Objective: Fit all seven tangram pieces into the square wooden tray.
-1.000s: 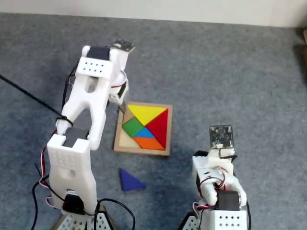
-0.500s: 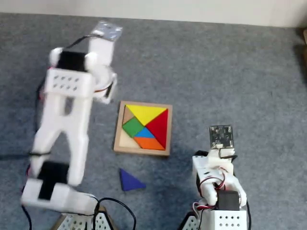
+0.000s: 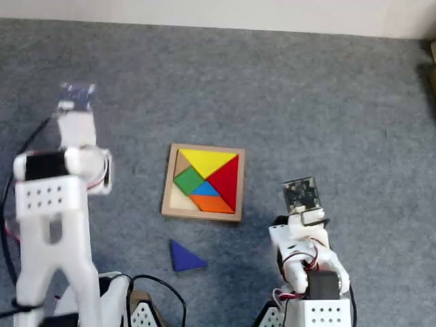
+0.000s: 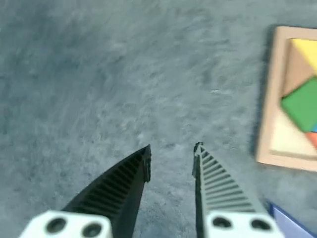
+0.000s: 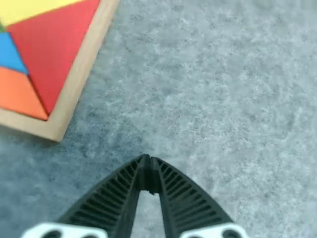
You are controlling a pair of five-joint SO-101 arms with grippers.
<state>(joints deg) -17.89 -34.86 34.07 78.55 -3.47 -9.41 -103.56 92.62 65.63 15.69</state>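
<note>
The square wooden tray (image 3: 201, 215) lies mid-table holding yellow, red, green, light blue, orange and tan pieces, with a bare patch at its near left corner. A dark blue triangle (image 3: 185, 257) lies loose on the carpet in front of the tray. My left arm (image 3: 51, 197) stands well left of the tray. Its gripper (image 4: 172, 149) is open over bare carpet, with the tray (image 4: 265, 124) and the blue triangle (image 4: 292, 223) off to one side. My right gripper (image 5: 147, 162) is shut and empty, hovering over carpet near the tray's corner (image 5: 59, 124) by the red piece (image 5: 54, 44).
Grey carpet covers the whole table. A pale wall strip runs along the far edge. The right arm's base (image 3: 310, 272) sits at the near right, with cables by both bases.
My left arm has swung from the tray's far left corner out to the left, away from the tray. The right arm has shifted only slightly.
</note>
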